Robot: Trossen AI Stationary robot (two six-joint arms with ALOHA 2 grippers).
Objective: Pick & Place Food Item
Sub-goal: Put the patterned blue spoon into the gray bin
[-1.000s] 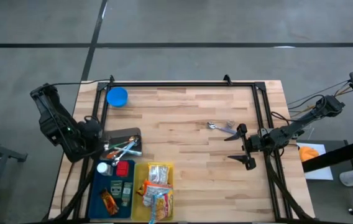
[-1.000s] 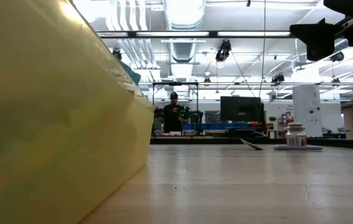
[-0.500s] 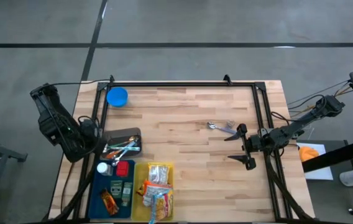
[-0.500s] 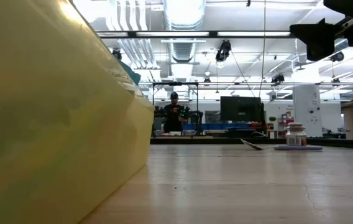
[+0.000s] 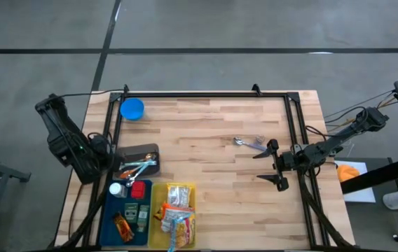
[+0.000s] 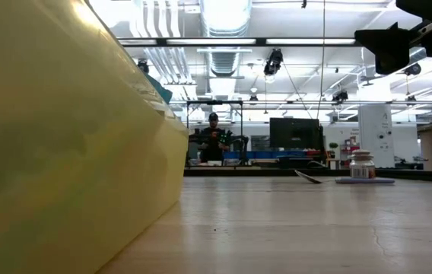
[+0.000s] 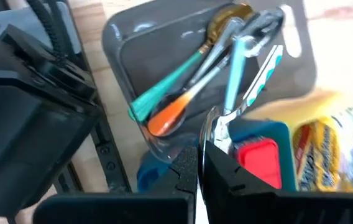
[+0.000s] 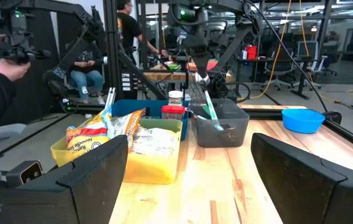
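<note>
— Wooden table (image 5: 213,140): where's the food?
— Snack packets (image 5: 176,203) lie in the yellow bin (image 5: 158,232), lengthwise toward the front edge.
— Nearer arm?
— Left gripper (image 5: 112,165), pinched shut, just beside; right gripper (image 5: 275,165) gapes wide, well apart.

Bare wooden table (image 5: 213,133) mid-span, bins (image 5: 148,210) crowding one corner, blue bowl (image 5: 132,108), utensil (image 5: 249,143).
</note>
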